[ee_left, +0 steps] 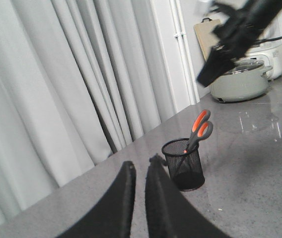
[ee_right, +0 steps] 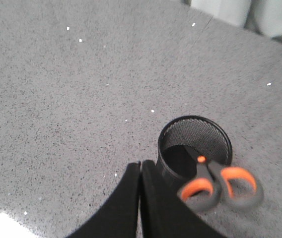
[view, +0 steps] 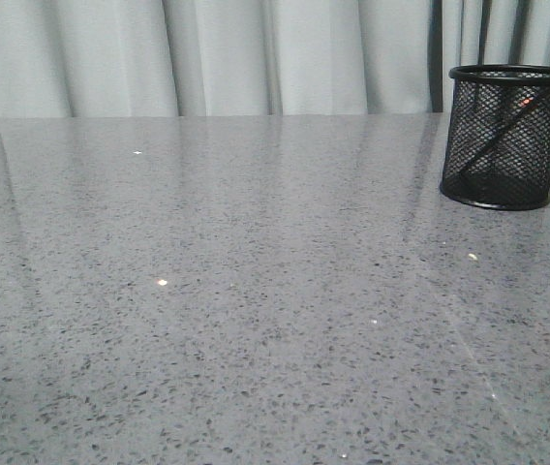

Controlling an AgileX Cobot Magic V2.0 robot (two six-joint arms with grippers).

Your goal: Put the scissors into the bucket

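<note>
Scissors in the bucket, both arms empty-handed

Right gripper (ee_right: pixel 140 171) pinched closed on nothing above the bucket (ee_right: pixel 194 148); left gripper (ee_left: pixel 140 171) nearly closed, well apart. The scissors (ee_right: pixel 220 187) stand blades-down inside, near the table's (view: pixel 207 320) far right edge; a careless retreat could clip the handles and topple it.

The front view looks low across the worktop (view: pixel 256 320) toward its far edge. Both wrist views, higher, share the mesh bucket (ee_left: pixel 183 169) at the far right corner.
</note>
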